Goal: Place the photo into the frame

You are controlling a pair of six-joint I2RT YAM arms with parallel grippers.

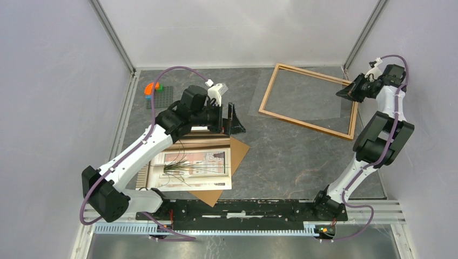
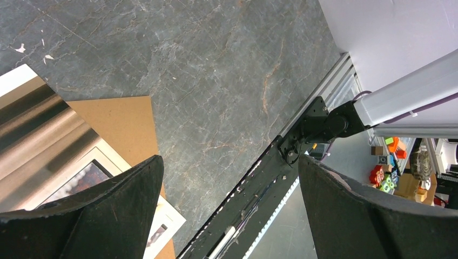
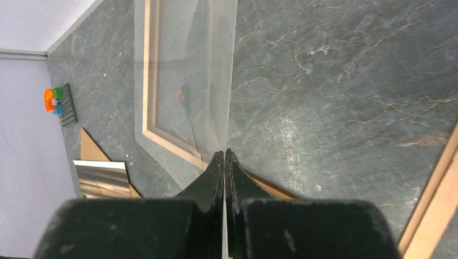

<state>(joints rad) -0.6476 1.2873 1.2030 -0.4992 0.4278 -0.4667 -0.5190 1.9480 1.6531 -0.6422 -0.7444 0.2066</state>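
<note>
The frame (image 1: 305, 125), thin light wood, lies flat at the back right. A clear sheet (image 1: 302, 94) rests over it, and my right gripper (image 1: 346, 90) is shut on that sheet's right edge. In the right wrist view the sheet (image 3: 189, 81) runs, its broad face in view, out of the shut gripper (image 3: 224, 154) over the frame's rail (image 3: 147, 70). The photo (image 1: 194, 167), white-bordered, lies on a brown backing board (image 1: 237, 148) at the near left. My left gripper (image 1: 233, 120) hangs open just beyond the photo's far right corner, holding nothing. From the left wrist, the gripper (image 2: 229, 159) stands wide over bare table beside the photo (image 2: 167, 218).
Coloured toy bricks (image 1: 153, 88) on a small grey plate (image 1: 160, 98) sit at the back left. Grey walls close the left, back and right sides. The black base rail (image 1: 243, 208) runs along the near edge.
</note>
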